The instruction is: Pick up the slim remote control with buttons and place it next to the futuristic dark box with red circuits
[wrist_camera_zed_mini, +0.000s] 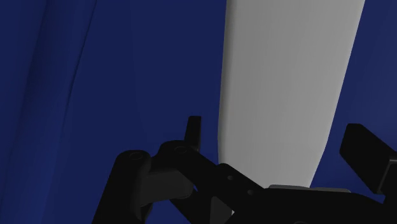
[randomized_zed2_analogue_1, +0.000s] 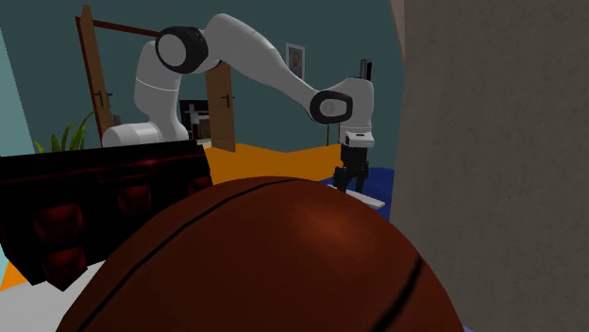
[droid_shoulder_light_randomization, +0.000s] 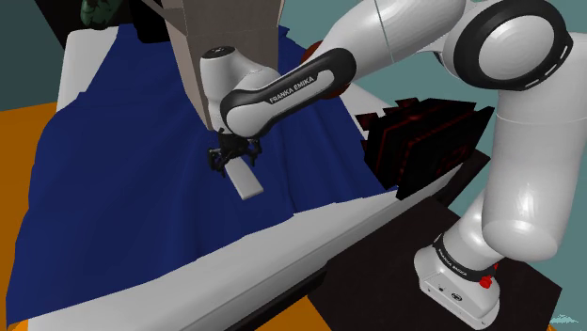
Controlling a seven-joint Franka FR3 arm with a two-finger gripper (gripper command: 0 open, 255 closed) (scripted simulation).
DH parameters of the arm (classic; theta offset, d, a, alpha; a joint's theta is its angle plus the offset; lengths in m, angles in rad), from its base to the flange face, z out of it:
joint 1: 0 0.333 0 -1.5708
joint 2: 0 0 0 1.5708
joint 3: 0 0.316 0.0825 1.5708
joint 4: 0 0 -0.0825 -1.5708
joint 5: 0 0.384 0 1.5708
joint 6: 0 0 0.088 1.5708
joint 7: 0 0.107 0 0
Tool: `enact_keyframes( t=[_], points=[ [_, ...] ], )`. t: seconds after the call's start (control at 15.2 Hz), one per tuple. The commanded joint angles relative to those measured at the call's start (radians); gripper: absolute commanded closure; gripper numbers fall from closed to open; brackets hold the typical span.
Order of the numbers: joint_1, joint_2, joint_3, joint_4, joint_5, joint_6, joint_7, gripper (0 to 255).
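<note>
Shoulder view, left to right. Blue cover (droid_shoulder_light_randomization: 122, 179) spread over a white bed (droid_shoulder_light_randomization: 188, 282). Near the cover's middle, gripper (droid_shoulder_light_randomization: 232, 158) low over the remote (droid_shoulder_light_randomization: 247, 181), a plain pale grey slab lying flat on the blue. "FRANKA EMIKA" legible in white on the dark band of the arm (droid_shoulder_light_randomization: 282, 94). Further right, well apart from the remote, dark box (droid_shoulder_light_randomization: 423, 141) with red lines. Lettering on the stand (droid_shoulder_light_randomization: 461, 277) too small to read. Wrist view: jaws apart, one finger (wrist_camera_zed_mini: 194, 127) either side of the remote's end, neither touching.
</note>
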Motion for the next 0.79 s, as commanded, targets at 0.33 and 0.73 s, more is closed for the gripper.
enact_keyframes(
  t=[0.33, 0.73],
  points=[
    [0.0, 0.0, 0.0, 0.0, 0.0, 0.001, 0.0, 255],
    [0.0, 0.0, 0.0, -0.001, 0.0, 0.001, 0.0, 255]
  ],
)
